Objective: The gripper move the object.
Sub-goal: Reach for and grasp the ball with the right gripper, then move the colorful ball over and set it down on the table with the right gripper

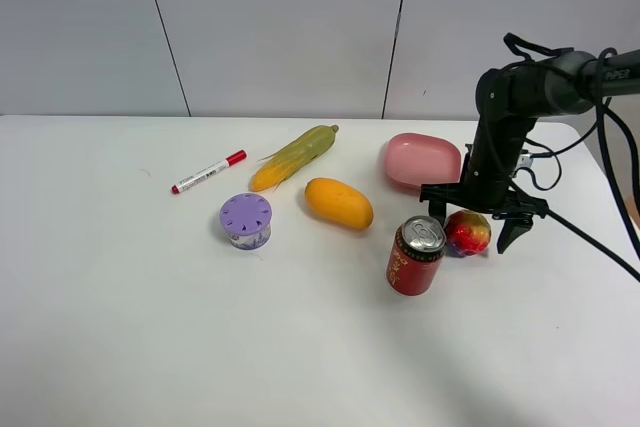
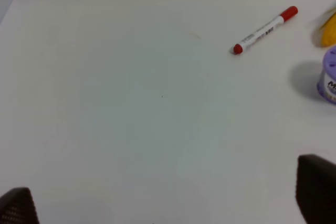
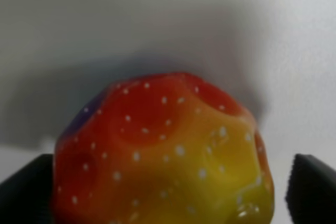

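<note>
The object, a small round fruit (image 1: 468,232) mottled red and yellow with a purple patch, sits on the white table just right of the red soda can (image 1: 416,255). My right gripper (image 1: 470,222) is lowered over it, open, with one black finger on each side. In the right wrist view the fruit (image 3: 163,156) fills the space between the fingertips (image 3: 312,190); a small gap shows on one side. My left gripper (image 2: 168,203) is open and empty over bare table. The left arm is out of the exterior high view.
An orange mango (image 1: 339,202), a corn cob (image 1: 295,157), a pink bowl (image 1: 422,161), a purple round container (image 1: 246,220) and a red-capped marker (image 1: 208,172) lie on the table. The marker (image 2: 265,30) and container (image 2: 329,74) also show in the left wrist view.
</note>
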Robot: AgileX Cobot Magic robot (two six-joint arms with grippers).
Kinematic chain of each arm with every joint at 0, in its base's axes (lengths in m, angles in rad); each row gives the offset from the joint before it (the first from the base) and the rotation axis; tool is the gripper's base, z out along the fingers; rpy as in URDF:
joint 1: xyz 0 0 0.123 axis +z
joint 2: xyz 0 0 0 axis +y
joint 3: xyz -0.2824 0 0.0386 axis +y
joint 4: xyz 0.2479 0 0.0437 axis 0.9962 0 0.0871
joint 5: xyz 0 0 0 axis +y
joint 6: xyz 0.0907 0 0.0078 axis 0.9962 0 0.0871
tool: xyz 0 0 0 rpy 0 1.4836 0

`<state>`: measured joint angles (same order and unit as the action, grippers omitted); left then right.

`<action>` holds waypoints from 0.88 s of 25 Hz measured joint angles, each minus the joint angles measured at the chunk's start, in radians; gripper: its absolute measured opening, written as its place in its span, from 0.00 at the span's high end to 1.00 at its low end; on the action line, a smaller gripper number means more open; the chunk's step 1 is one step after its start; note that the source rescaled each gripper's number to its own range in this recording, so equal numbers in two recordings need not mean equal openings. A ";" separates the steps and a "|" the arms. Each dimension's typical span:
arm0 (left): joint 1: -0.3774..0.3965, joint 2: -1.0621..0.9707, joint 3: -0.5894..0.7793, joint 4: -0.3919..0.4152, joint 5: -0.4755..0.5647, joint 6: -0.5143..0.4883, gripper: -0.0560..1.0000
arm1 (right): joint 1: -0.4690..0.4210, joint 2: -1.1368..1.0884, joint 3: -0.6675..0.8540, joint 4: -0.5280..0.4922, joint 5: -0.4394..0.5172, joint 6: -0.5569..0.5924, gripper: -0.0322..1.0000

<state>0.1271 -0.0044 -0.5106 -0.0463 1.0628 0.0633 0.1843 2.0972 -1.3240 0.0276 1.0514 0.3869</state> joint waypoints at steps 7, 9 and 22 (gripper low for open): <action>0.000 0.000 0.000 0.000 0.000 0.000 0.00 | 0.000 -0.004 0.000 -0.018 0.036 -0.024 0.96; 0.000 0.000 0.000 0.000 0.000 0.000 0.00 | 0.000 -0.023 0.000 -0.021 0.058 -0.059 0.96; 0.000 0.000 0.000 0.000 0.000 0.000 0.00 | 0.000 -0.397 0.001 0.036 0.044 -0.256 0.96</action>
<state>0.1271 -0.0044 -0.5106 -0.0463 1.0628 0.0633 0.1843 1.7000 -1.3234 0.0637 1.0958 0.1307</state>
